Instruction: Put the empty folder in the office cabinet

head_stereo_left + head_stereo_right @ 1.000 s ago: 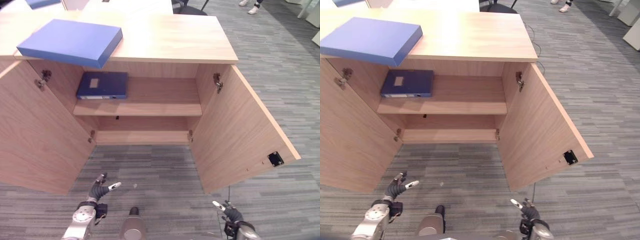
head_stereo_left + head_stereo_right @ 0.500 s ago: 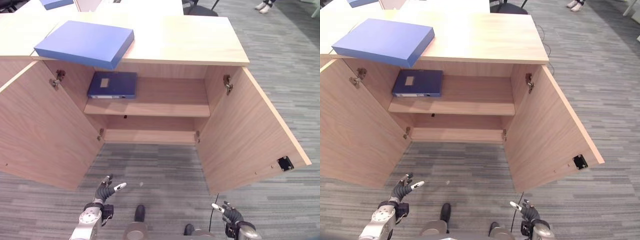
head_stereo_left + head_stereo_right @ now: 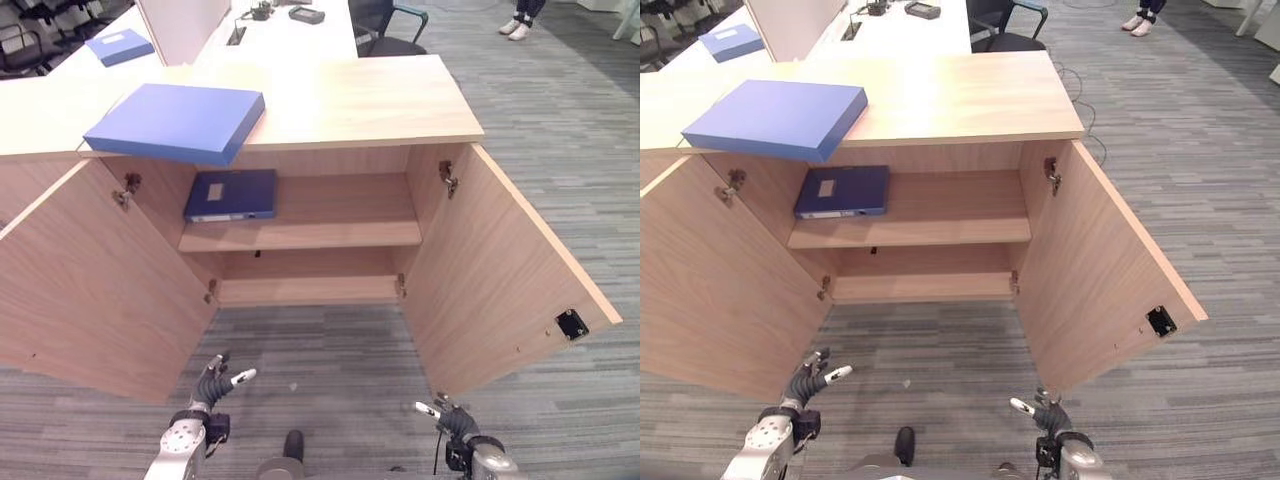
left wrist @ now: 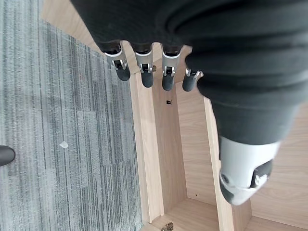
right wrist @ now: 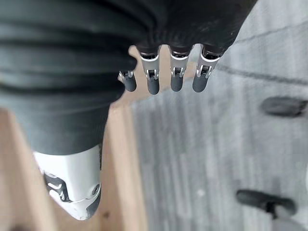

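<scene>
blue folder (image 3: 178,122) lies on cabinet top (image 3: 380,100), well above both relaxed hands (image 3: 213,380).

Folder (image 3: 175,122) atop cabinet (image 3: 400,100) — another (image 3: 232,194) inside

Bright, even overhead light w/ mild glare on the cabinet top (image 3: 330,100); shelves (image 3: 300,235) sit in soft shadow; right wrist view blurred, esp. the floor (image 5: 211,144) past the fingers (image 5: 177,79); left wrist sharper.
</scene>
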